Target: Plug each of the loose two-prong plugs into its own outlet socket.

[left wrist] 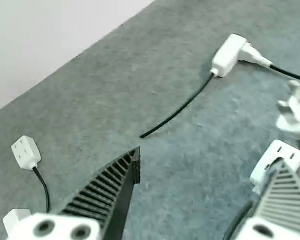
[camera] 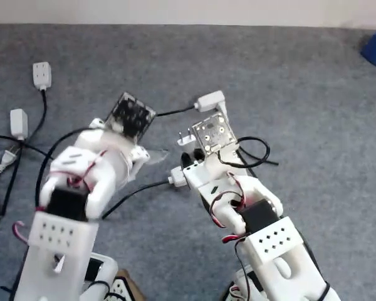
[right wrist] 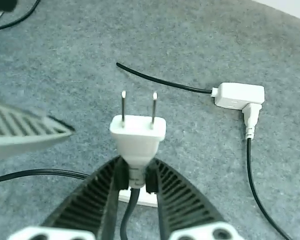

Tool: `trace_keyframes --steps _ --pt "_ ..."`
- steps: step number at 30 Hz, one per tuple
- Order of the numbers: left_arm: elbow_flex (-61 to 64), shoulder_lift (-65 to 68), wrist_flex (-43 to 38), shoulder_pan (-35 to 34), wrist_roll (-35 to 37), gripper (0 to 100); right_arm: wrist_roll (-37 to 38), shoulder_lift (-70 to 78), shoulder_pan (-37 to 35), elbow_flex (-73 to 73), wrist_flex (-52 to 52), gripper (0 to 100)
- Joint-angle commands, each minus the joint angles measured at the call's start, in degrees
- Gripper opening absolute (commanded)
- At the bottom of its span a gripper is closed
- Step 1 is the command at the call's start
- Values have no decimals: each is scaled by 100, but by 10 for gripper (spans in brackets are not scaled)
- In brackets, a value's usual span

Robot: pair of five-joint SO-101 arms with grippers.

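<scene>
Since prongs must lead, right gripper (right wrist: 136, 169): I'm pinching the plug (right wrist: 138, 132) rearward.
Left gripper (left wrist: 208, 161): I'm holding it spread — empty, beside the socket (left wrist: 277, 157).

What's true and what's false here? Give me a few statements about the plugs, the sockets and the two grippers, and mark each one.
1. The right gripper is shut on a two-prong plug. True.
2. That plug's prongs sit inside a socket. False: they are bare, in the air above the carpet.
3. The left gripper is open and holds nothing. True.
4. No socket has a plug in it. False: an outlet socket beyond the grippers has a second plug in it.
</scene>
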Motion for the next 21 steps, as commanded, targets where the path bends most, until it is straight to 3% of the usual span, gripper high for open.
trace_keyframes --steps 1,13,21 --pt "136 -787 -141 295 -53 347 -53 -119 84 -31 -136 6" --pt "347 -866 -193 400 -44 348 -105 708 -743 -31 -268 6" --pt "1121 -857 -844 391 -53 348 -105 215 -989 -207 189 6"
